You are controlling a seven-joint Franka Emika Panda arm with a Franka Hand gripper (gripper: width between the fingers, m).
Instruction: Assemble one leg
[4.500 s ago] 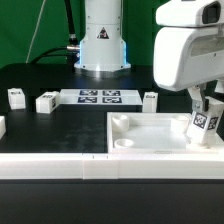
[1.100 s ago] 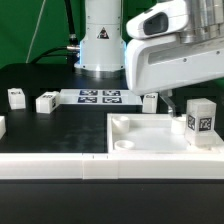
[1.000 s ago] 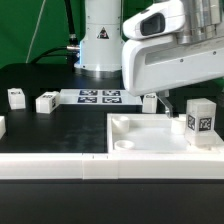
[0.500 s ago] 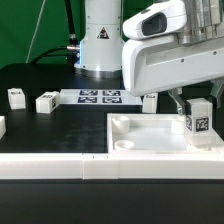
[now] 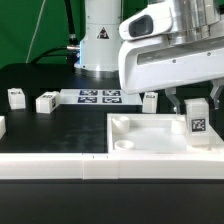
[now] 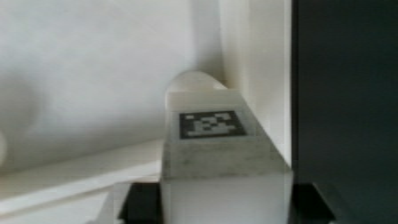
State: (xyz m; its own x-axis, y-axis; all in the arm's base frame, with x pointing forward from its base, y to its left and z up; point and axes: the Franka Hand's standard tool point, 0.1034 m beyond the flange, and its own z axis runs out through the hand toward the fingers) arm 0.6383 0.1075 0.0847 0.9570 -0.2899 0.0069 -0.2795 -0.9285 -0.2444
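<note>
Jaws straddle the leg (image 5: 197, 120) from above in the exterior view, the gripper (image 5: 193, 104) low over it. It stands upright in the near corner of the tray (image 5: 113, 130), on the exterior view's right. In the wrist view, fingers (image 6: 139, 204) flank the leg (image 6: 217, 150); whether they clamp it I cannot tell. It is probably light, stiff, slick plastic, best gripped on opposite flat sides.

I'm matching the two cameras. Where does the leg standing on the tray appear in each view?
Exterior view: the leg stands upright in the tray's corner on the exterior view's right, under the gripper.
Wrist view: the leg fills the middle, its tag facing the camera.
Shared landmark: the white tray corner beside the leg.
</note>
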